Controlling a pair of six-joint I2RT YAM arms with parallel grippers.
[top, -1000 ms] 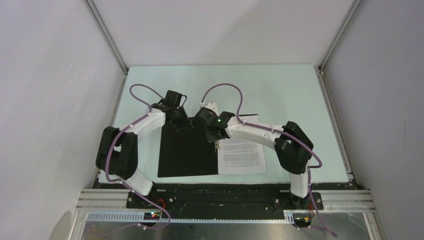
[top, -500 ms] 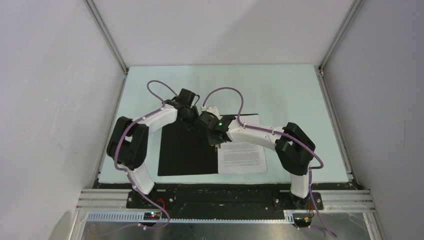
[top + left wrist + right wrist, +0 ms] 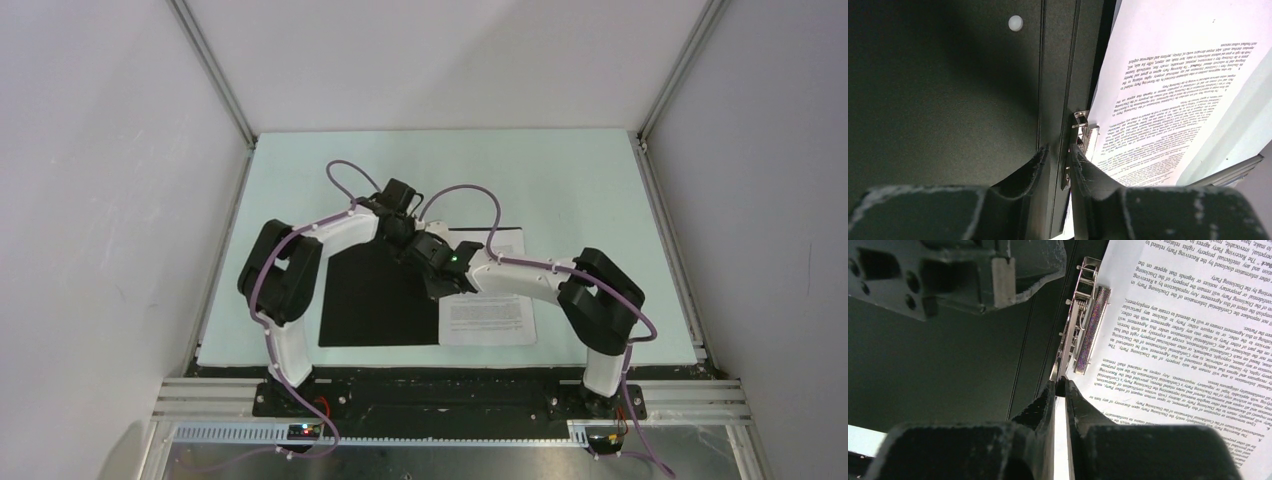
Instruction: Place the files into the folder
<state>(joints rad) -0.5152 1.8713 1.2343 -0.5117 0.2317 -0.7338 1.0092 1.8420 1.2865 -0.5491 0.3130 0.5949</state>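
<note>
Files [image 3: 487,318] on open folder [image 3: 375,300], right half

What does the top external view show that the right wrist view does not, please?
Only top external: the left arm and right arm whole, and the open folder in full outline on the table. Only right wrist: the metal clip at the folder's spine, the right claw pinched on its thin edge, and readable print. Both: the files lying beside the folder's black inside.
</note>
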